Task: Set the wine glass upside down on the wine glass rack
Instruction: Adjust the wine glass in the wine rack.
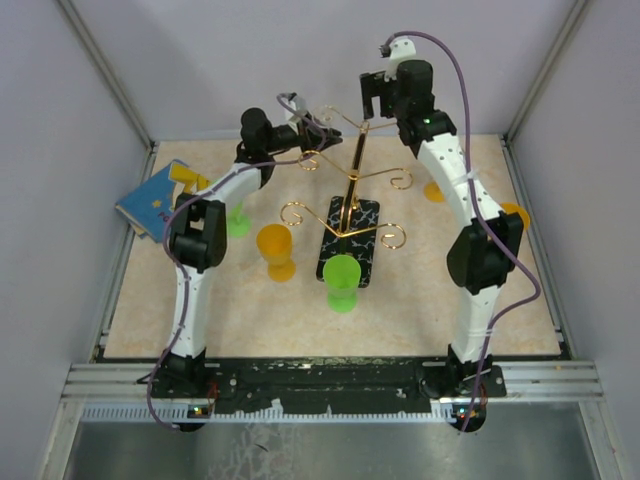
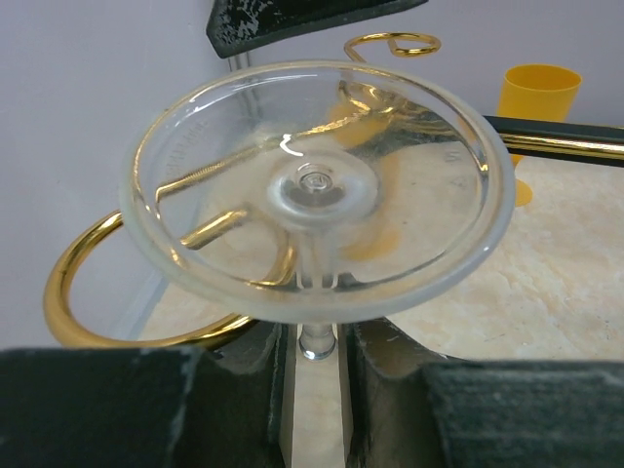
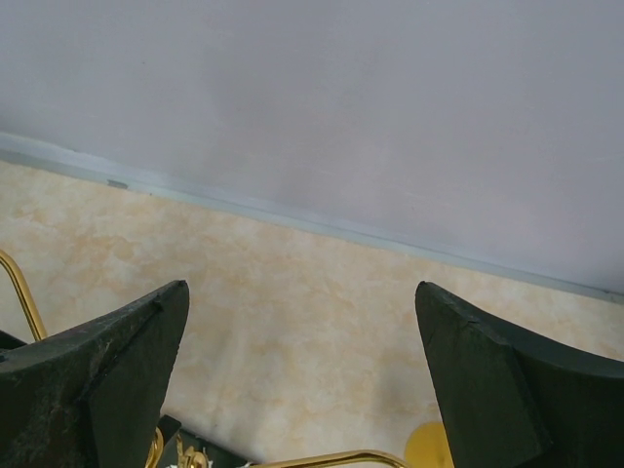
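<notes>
The clear wine glass (image 2: 317,185) fills the left wrist view, its round foot facing the camera and its thin stem running down between the fingers. My left gripper (image 2: 317,336) is shut on that stem. The foot lies over a gold scroll arm (image 2: 73,283) of the wine glass rack (image 1: 350,170), which stands on its black marbled base (image 1: 352,245) mid-table. In the top view my left gripper (image 1: 300,115) is at the rack's far left arms; the bowl is hidden. My right gripper (image 1: 375,95) hovers open behind the rack top, with nothing between its fingers (image 3: 117,361).
A green goblet (image 1: 341,282) stands at the base's near end, an orange one (image 1: 276,250) to its left, another green one (image 1: 237,218) under the left arm. A blue box (image 1: 155,198) lies far left. Yellow goblets (image 1: 434,190) (image 1: 515,213) stand right.
</notes>
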Available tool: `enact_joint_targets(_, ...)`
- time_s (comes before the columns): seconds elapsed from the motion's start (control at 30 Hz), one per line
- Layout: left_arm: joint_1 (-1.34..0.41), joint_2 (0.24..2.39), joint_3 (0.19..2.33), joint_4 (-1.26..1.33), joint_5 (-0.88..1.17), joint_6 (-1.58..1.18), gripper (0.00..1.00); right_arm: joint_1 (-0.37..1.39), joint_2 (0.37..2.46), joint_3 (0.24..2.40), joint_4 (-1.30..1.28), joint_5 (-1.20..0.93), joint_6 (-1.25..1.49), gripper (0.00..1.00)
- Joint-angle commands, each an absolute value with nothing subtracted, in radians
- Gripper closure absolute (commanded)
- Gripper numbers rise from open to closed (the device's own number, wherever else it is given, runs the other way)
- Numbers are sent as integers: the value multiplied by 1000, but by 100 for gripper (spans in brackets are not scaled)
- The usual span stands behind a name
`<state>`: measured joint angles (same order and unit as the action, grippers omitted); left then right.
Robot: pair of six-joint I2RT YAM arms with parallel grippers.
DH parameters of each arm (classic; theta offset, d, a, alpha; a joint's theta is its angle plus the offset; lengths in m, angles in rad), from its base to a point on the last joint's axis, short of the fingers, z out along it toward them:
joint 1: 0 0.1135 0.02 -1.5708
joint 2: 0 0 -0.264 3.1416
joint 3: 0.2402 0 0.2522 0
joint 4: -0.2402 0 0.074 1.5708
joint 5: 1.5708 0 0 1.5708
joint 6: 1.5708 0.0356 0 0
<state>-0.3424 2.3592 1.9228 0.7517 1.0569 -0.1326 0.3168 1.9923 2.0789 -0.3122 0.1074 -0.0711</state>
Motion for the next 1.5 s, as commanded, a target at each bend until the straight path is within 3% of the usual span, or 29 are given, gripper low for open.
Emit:
enact_joint_targets(0.0, -361, 2379, 1992, 765, 1023, -120, 100, 321, 1903, 2063, -261, 104, -83, 1)
enact_joint_targets(0.37, -364, 2395, 2014, 736, 939, -110, 100, 318, 1869, 2043, -240, 81, -58, 1)
enact_joint_targets(0.83, -364, 2405, 2013, 734, 898, -96, 100, 310, 1848, 2029, -199, -235, 19, 1)
enact_joint_targets(1.47, -324, 2360, 1899, 831, 771, -112, 100, 309, 1984, 2158, -325, -293, 38, 1)
